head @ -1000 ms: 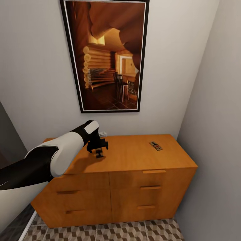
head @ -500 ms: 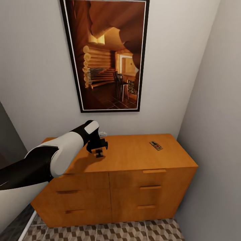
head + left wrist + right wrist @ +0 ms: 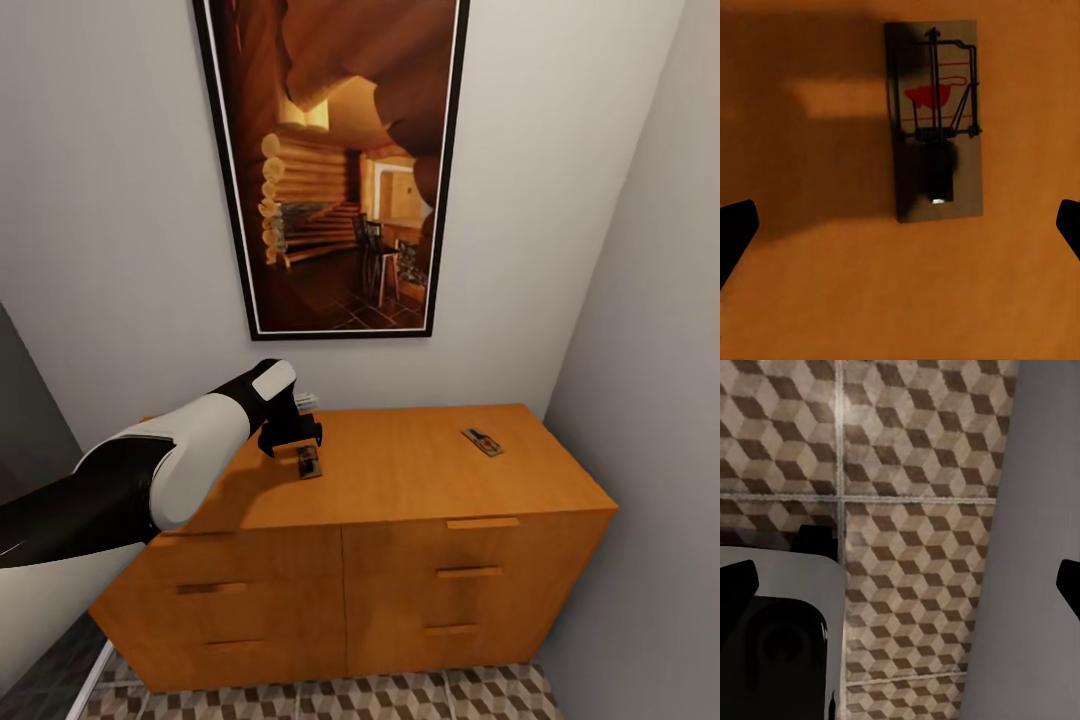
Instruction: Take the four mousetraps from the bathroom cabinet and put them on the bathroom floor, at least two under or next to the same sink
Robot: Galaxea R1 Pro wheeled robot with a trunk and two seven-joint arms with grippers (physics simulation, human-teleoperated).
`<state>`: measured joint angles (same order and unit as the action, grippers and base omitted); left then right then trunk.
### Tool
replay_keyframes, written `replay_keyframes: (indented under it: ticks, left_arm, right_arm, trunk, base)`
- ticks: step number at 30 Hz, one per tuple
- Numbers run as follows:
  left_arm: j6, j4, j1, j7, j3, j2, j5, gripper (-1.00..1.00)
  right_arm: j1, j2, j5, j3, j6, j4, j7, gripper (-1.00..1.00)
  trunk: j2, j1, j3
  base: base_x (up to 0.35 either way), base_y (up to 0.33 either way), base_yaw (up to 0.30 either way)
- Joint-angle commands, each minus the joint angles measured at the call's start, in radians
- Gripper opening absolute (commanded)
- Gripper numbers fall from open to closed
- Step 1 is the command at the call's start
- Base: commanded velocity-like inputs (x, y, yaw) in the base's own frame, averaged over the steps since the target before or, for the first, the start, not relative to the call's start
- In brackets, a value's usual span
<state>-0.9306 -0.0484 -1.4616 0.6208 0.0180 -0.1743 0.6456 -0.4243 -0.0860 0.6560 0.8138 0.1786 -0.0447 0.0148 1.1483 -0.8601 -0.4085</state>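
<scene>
A: What could go wrong from here?

B: The nearer mousetrap lies flat on the cabinet top, and a thing so thin gives the fingers almost no edge to bite. If the left gripper comes down a little off to one side, I judge one finger could land on the board and skid it across the wood, or catch the wire bar. In the left wrist view the trap sits toward one side of the gap between the fingertips, not centred, so that risk looks real.

A: And the hand itself?

B: The left gripper hangs just above the cabinet top, right over the trap. Its two fingertips stand at the far edges of the wrist view, so the jaws are spread wide. It holds nothing and touches nothing that I can make out.

A: The other trap?

B: A second mousetrap lies toward the right rear of the same top, well apart from the first. I cannot see others.

A: The right arm?

B: Its camera looks down at the cube-pattern floor tiles beside a grey wall. The dark tips sit at both edges there, so the right gripper is wide open too, and empty.
</scene>
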Motion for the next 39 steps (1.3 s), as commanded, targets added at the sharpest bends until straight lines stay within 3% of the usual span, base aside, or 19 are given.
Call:
replay_keyframes:
  ticks: [1, 39]
  left_arm:
    - [-0.002, -0.001, 0.000, 0.010, 0.002, 0.000, 0.008, 1.00]
    - [-0.008, 0.020, 0.000, 0.007, -0.005, 0.000, 0.002, 1.00]
  right_arm:
    - [-0.001, 0.000, 0.008, 0.008, 0.004, 0.000, 0.002, 1.00]
    - [-0.001, -0.005, 0.008, 0.008, 0.004, 0.001, 0.002, 1.00]
  trunk:
    - [0.001, 0.000, -0.001]
    - [0.001, 0.000, -0.001]
  base:
    - [0.019, 0.025, 0.000]
    - [0.003, 0.003, 0.000]
